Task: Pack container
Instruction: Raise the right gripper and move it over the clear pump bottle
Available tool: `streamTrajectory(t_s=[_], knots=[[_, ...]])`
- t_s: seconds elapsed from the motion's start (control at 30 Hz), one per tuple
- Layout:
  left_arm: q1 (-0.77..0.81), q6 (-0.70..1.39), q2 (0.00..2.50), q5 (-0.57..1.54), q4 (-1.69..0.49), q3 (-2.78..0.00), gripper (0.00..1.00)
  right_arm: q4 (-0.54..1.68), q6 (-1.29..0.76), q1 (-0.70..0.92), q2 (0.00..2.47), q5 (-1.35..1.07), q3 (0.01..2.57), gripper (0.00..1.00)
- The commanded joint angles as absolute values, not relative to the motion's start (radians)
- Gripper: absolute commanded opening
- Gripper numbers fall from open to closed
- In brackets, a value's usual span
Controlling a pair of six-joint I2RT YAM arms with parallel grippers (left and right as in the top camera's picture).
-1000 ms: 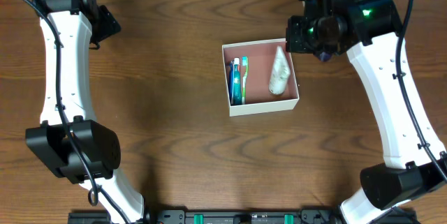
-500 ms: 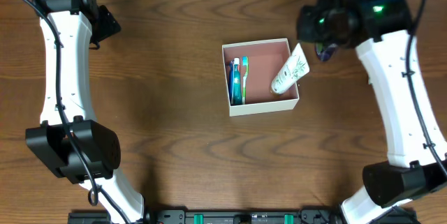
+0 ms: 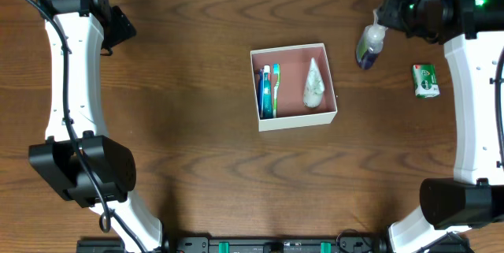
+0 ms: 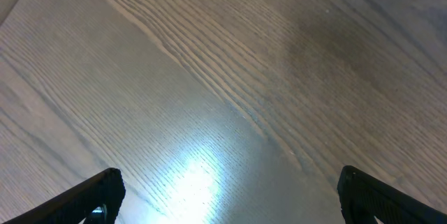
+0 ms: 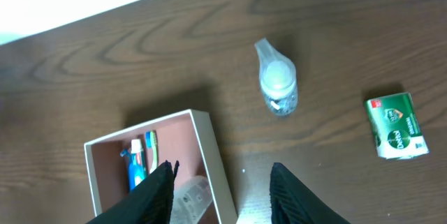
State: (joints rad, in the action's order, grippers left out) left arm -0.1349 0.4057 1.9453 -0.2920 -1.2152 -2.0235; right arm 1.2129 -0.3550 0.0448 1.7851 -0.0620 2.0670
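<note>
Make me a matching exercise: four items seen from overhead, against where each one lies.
Items:
1. toothbrushes
2. white tube
3. small bottle
4. green packet

Places in the overhead view:
A. on the table, farthest right
B. in the container, left part
C. on the table, between container and packet
D. in the container, right part

Pairs: 1-B, 2-D, 3-C, 4-A

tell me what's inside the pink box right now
The container holds blue and green toothbrushes along its left wall and a white tube lying toward the right. Anything underneath them is covered and cannot be seen.
</note>
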Motion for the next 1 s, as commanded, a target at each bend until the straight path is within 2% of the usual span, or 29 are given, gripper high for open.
streamTrajectory(t_s=[0.0, 0.47, 0.73, 0.97], knots=[[-0.136, 0.397, 1.953, -0.304, -1.218, -2.017, 0.98, 1.206, -0.342, 0.029, 1.792, -0.028, 2.086, 0.44], [-0.136, 0.397, 1.953, -0.304, -1.218, -2.017, 0.98, 1.170, -0.252, 0.013, 1.957, 0.018, 2.086, 0.47], [-0.136, 0.397, 1.953, -0.304, -1.218, -2.017, 0.98, 1.156, -0.070, 0.010, 2.055, -0.072, 2.086, 0.49], [-0.136, 0.397, 1.953, -0.304, -1.218, -2.017, 0.98, 1.155, -0.038, -0.009, 2.096, -0.077, 2.086, 0.48]])
